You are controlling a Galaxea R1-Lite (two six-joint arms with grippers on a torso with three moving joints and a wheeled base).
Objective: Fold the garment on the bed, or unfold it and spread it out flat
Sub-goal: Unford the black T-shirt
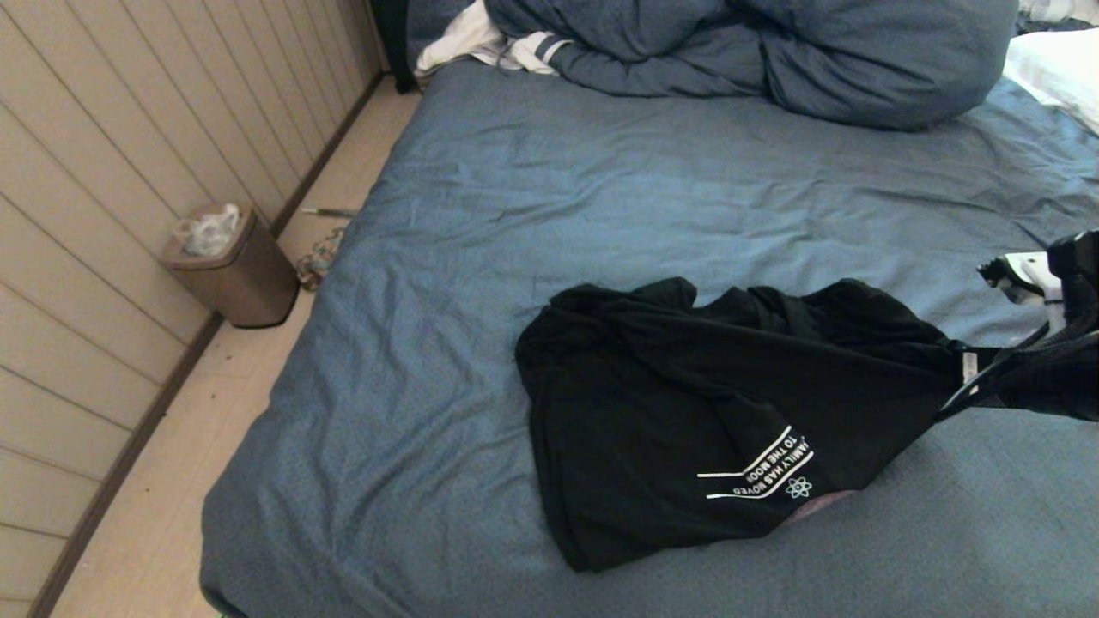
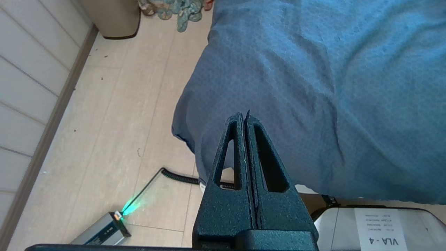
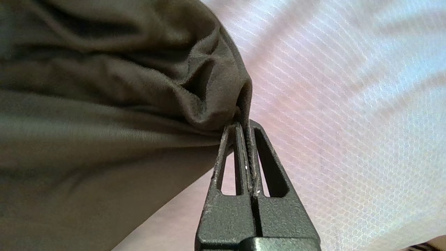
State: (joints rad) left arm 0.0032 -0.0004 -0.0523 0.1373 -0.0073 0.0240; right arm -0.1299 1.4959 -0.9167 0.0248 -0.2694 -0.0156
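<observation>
The black T-shirt (image 1: 687,403) lies crumpled on the slate-blue bed (image 1: 601,197), white lettering showing near its front edge. Its right end is stretched and lifted off the sheet toward my right gripper (image 1: 970,378), which is shut on a bunched edge of the garment (image 3: 122,104); cloth is pinched between the tips of the right gripper (image 3: 244,123). My left gripper (image 2: 243,116) is shut with nothing in it and hangs over the bed's near left corner (image 2: 313,87), out of the head view.
A bulky blue-grey duvet (image 1: 755,51) and a striped white cloth (image 1: 481,43) lie at the bed's far end, a white pillow (image 1: 1056,69) at far right. A brown bin (image 1: 232,266) stands on the floor by the wall. A cable (image 2: 174,174) and a box (image 2: 101,233) lie on the floor.
</observation>
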